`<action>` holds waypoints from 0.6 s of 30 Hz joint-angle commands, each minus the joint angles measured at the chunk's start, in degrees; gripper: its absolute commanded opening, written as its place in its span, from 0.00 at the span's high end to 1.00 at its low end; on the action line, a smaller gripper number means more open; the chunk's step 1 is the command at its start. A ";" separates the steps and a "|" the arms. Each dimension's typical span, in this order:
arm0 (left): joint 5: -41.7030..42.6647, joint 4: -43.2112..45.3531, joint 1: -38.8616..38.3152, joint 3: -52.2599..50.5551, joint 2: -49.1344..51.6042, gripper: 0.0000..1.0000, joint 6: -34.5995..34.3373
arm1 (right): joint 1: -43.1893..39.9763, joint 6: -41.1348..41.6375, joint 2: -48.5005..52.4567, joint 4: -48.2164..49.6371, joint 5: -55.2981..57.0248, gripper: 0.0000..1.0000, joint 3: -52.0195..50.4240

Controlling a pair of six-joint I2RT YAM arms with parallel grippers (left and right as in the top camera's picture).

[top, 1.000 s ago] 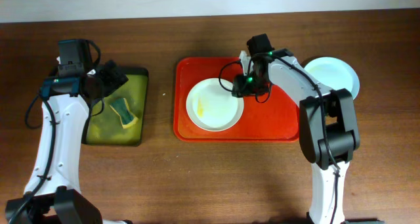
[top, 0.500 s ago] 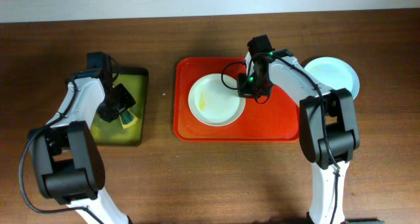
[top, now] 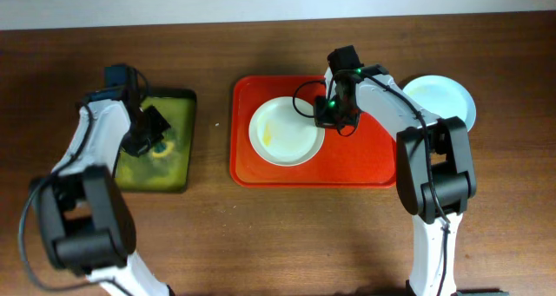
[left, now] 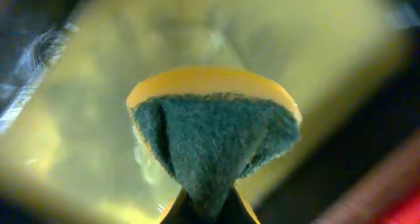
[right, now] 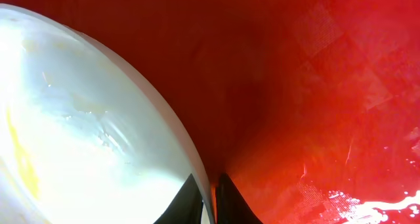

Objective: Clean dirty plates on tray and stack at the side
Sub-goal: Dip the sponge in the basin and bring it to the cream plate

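A white plate with a yellowish smear lies on the red tray. My right gripper is shut on its right rim. The right wrist view shows the plate with its rim pinched between my right gripper fingers, above the tray. A pale mint-blue plate rests on the table to the right of the tray. My left gripper is over the dark tray and is shut on a green and yellow sponge, squeezed at its lower end by my left gripper.
The dark tray with yellow-green liquid sits at the left of the table. Brown tabletop stretches in front of both trays. A pale wall edge runs along the back.
My left arm swung in over the dark tray and its gripper shut on the sponge. My right gripper closed on the white plate's rim and the plate shifted slightly right.
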 commanded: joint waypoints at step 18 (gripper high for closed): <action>10.03 6.34 -19.19 -5.22 -14.25 1.00 -0.87 | 0.33 0.24 0.85 0.22 0.48 0.96 -0.52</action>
